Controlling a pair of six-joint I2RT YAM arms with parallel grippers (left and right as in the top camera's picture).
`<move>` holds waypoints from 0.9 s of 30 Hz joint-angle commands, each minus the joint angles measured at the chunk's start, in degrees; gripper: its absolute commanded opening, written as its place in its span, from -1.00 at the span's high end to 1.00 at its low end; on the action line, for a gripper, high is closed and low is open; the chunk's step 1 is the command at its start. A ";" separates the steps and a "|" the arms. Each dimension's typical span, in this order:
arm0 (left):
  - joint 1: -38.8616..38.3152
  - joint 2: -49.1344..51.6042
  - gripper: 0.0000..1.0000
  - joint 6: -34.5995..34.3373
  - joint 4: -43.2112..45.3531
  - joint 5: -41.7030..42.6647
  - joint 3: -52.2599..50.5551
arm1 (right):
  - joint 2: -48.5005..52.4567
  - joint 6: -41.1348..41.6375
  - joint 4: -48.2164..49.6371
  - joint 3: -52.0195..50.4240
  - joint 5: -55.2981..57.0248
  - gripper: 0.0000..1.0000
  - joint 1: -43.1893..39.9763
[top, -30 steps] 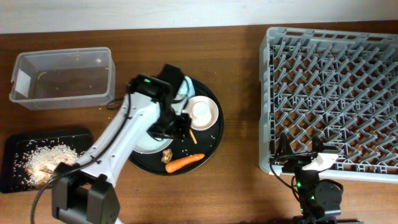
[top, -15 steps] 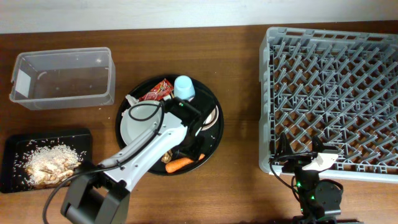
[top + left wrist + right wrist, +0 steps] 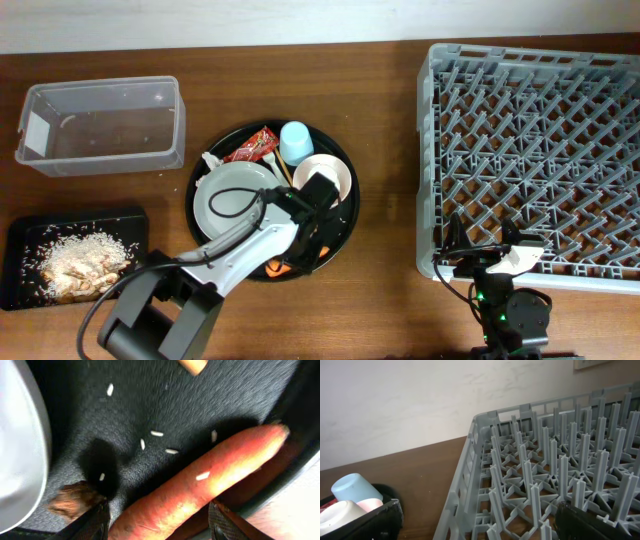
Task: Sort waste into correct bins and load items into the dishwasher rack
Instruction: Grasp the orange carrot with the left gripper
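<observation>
An orange carrot [image 3: 200, 482] lies on the round black tray [image 3: 345, 215], and my left gripper [image 3: 160, 522] stands open with one finger on each side of it, low over the tray. A brown scrap [image 3: 72, 501] sits by the left finger. From overhead the left gripper [image 3: 303, 250] covers most of the carrot [image 3: 279, 268]. The white plate [image 3: 228, 200], red wrapper [image 3: 252, 147], light blue cup [image 3: 295, 140] and white-pink bowl [image 3: 335, 172] share the tray. My right gripper [image 3: 480, 525] is open and empty at the near-left corner of the grey rack [image 3: 540, 150].
A clear plastic box [image 3: 100, 125] stands at the back left. The shallow black tray [image 3: 20, 240] at the front left holds rice and brown scraps. Loose rice grains [image 3: 156, 433] dot the round tray. A chopstick end [image 3: 192, 365] lies beyond the carrot.
My left arm moved slightly toward the tray's near side and came down over the carrot. Its jaws narrowed a little. The right arm stayed still.
</observation>
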 commanded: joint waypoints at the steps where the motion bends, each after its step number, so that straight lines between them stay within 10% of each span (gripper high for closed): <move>1: -0.17 0.22 -0.23 0.74 1.11 -0.68 -2.08 | -0.44 -0.59 -0.46 -0.28 -0.11 -0.97 -0.22; 27: -0.11 0.11 0.91 0.70 -6.05 3.85 6.99 | -0.44 -0.59 -0.46 -0.28 -0.09 -0.97 -0.22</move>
